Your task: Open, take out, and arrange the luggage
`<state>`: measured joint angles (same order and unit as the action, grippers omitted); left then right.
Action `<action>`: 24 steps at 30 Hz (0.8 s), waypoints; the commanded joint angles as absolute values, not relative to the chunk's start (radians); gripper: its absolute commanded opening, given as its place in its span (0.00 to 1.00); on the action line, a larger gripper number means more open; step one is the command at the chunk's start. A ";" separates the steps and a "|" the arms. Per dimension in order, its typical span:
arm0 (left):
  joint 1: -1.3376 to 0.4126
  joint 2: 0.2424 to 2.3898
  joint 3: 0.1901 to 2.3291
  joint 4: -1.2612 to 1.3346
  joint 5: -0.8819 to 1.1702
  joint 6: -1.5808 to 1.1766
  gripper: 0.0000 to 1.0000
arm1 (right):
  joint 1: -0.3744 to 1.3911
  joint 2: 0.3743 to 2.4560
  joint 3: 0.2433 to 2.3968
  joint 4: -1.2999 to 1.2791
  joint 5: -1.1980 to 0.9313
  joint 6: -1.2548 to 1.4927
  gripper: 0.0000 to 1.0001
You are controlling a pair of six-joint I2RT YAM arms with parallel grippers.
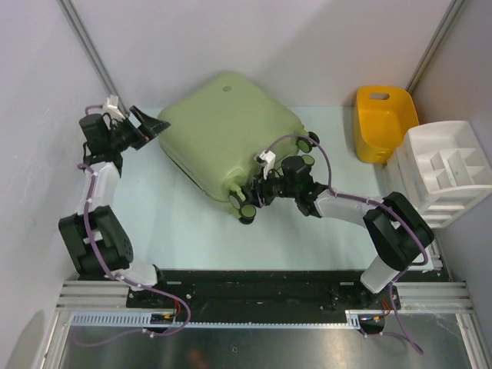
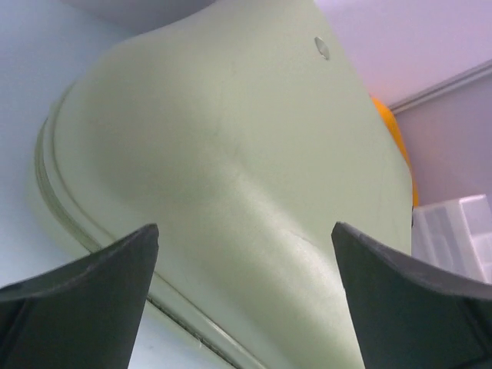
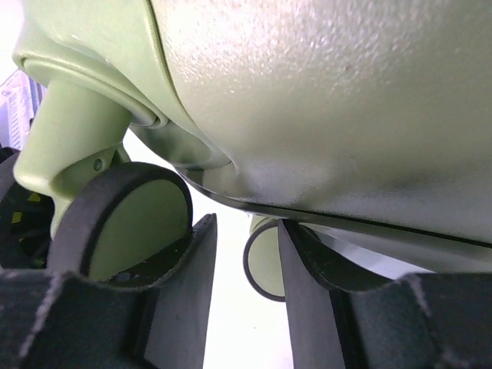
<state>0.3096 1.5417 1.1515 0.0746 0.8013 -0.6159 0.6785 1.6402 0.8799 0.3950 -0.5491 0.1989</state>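
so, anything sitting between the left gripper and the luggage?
Nothing visible. The left gripper is open, right by the left corner of the luggage, and the left wrist view shows only bare green shell ahead of it.

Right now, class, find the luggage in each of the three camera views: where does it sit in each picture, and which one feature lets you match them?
Top external: the luggage lies centre, slightly toward the far wall.
Left wrist: the luggage fills most of the frame.
Right wrist: the luggage fills the top, its wheels lower left.
Shared landmark: the rim seam between its shell halves.
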 commanded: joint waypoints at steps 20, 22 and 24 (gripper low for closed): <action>-0.239 1.008 1.204 -0.430 0.574 0.307 0.96 | 0.284 1.341 0.795 0.348 -0.526 -0.118 0.90; -0.287 1.012 1.189 -0.430 0.568 0.311 0.95 | 0.305 1.367 0.737 0.509 -0.547 -0.139 0.89; -0.348 1.012 1.164 -0.430 0.537 0.343 0.95 | 0.360 1.408 0.706 0.572 -0.540 -0.140 0.86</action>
